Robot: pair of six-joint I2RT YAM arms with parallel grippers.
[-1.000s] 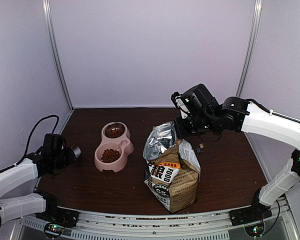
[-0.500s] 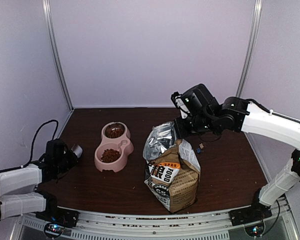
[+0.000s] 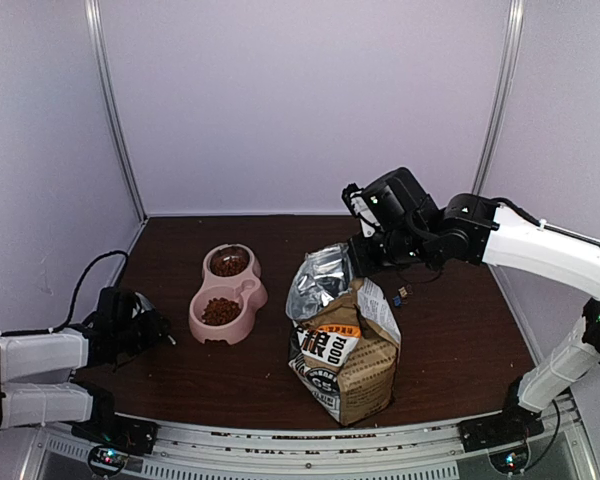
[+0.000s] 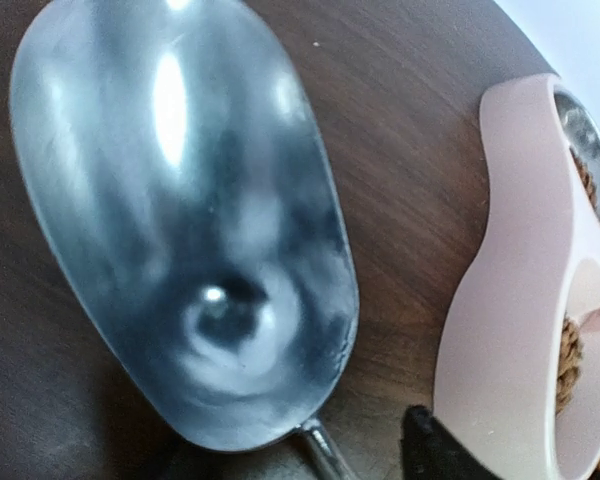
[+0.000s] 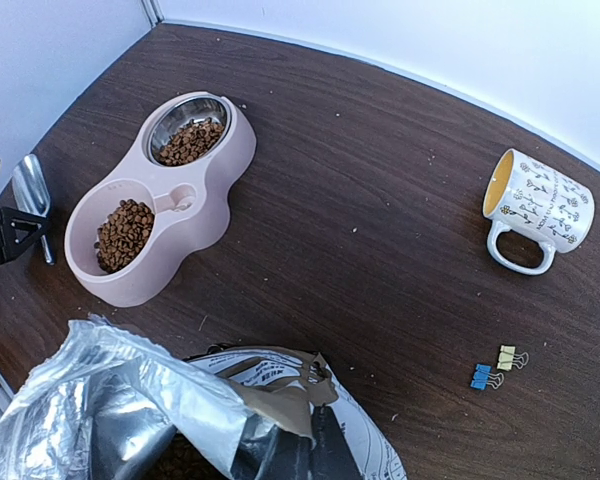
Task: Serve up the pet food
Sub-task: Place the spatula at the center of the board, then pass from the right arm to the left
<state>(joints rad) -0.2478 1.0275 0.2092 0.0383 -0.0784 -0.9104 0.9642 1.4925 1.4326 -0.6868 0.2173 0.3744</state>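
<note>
The left jaws have just spread apart, leaving the empty scoop (image 4: 180, 220) on the table (image 4: 410, 170) right ahead of them, and pet food (image 5: 125, 228) sits in both cups of the bowl (image 4: 500, 300) beside them, so serving looks done; the right jaws pinch the rim of the bag (image 3: 355, 365).

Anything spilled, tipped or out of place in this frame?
The mug appears to lie on its side at the right, near two binder clips. Pale specks dot the table. No pet food looks spilled around the pink bowl.
</note>
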